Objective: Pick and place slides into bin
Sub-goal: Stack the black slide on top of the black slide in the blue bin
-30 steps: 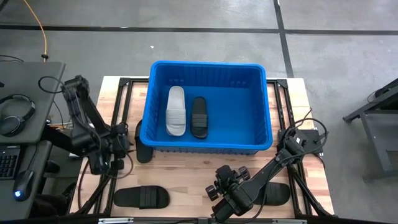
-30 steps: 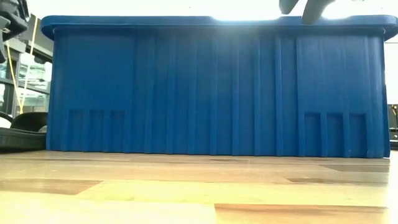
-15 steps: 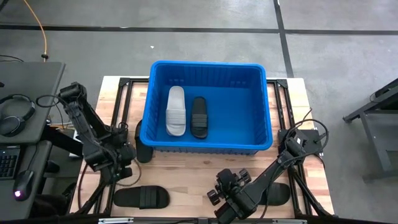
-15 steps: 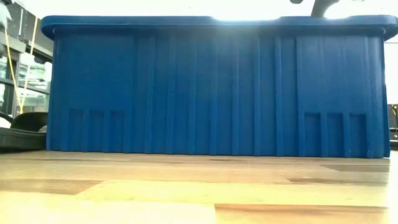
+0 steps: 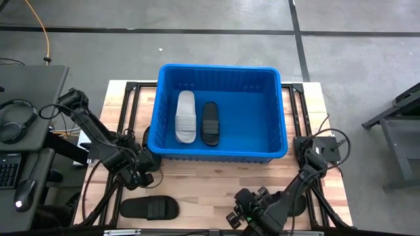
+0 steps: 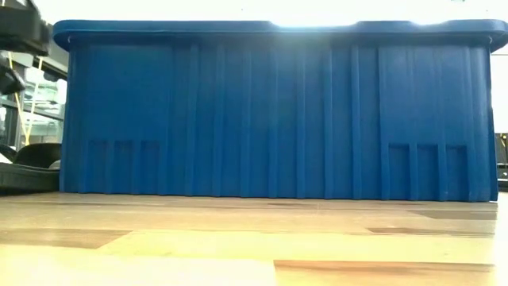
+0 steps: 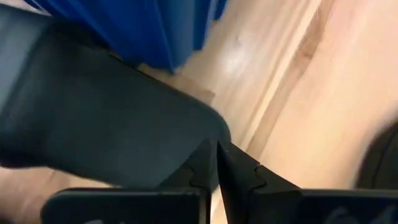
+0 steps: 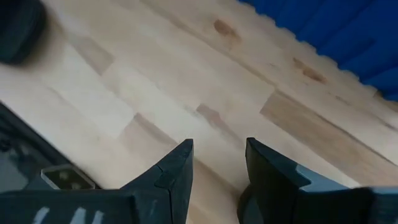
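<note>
The blue bin [image 5: 283, 118] stands at the table's middle, with a white slide [image 5: 186, 117] and a black slide [image 5: 209, 123] lying flat inside. Another black slide [image 7: 93, 118] lies on the wood beside the bin's near left corner [image 5: 148, 143]. My left gripper [image 7: 217, 149] is shut, and its tips are at that slide's near end [image 5: 143, 169]. Two more black slides lie near the front edge, one at the left [image 5: 149, 208] and one at the right [image 5: 296, 202], partly under my right arm. My right gripper [image 8: 218, 163] hangs open over bare wood [image 5: 237, 211]. My left gripper comes steeply from above with its fingers shut together. Its fingertips [image 7: 205, 163] stand right at the rounded near end of the black slide [image 7: 202, 127], which lies on the table. I cannot tell whether they touch it.
The bin's ribbed near wall [image 6: 278, 111] fills the low view, with the black slide [image 6: 28, 168] at its left. A desk with headphones [image 5: 16, 121] stands left of the table. Bare wood [image 5: 203, 180] lies between the bin and the front edge.
My left gripper has come down and gone toward the bin's near left corner, rolling as it went, until it is at the black slide there. My right gripper has swung toward the table's near edge and has left the top of the low view. The slides have kept still.
</note>
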Controlling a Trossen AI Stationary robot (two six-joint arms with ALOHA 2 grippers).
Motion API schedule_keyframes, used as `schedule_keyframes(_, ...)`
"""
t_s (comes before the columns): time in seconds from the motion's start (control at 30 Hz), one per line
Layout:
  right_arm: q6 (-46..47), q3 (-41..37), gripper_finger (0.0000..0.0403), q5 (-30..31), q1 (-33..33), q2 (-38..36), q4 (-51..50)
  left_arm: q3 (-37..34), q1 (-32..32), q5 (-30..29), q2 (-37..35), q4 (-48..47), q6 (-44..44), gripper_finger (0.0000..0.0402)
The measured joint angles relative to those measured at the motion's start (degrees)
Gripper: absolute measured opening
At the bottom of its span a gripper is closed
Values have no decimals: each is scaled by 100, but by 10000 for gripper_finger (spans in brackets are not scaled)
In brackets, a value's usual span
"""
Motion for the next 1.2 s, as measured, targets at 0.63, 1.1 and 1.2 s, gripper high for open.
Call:
schedule_keyframes(0.63,457,-2,138,175,83,0,-26,-1185,72,413,-20,1054,-900,1)
schedule_keyframes(1.1,439,-2,138,296,-86,0,-44,-962,43,2464,-188,1624,-1267,0)
schedule_keyframes(1.2,437,-2,138,423,-129,0,-44,-970,-129,2304,-181,1659,-1493,0)
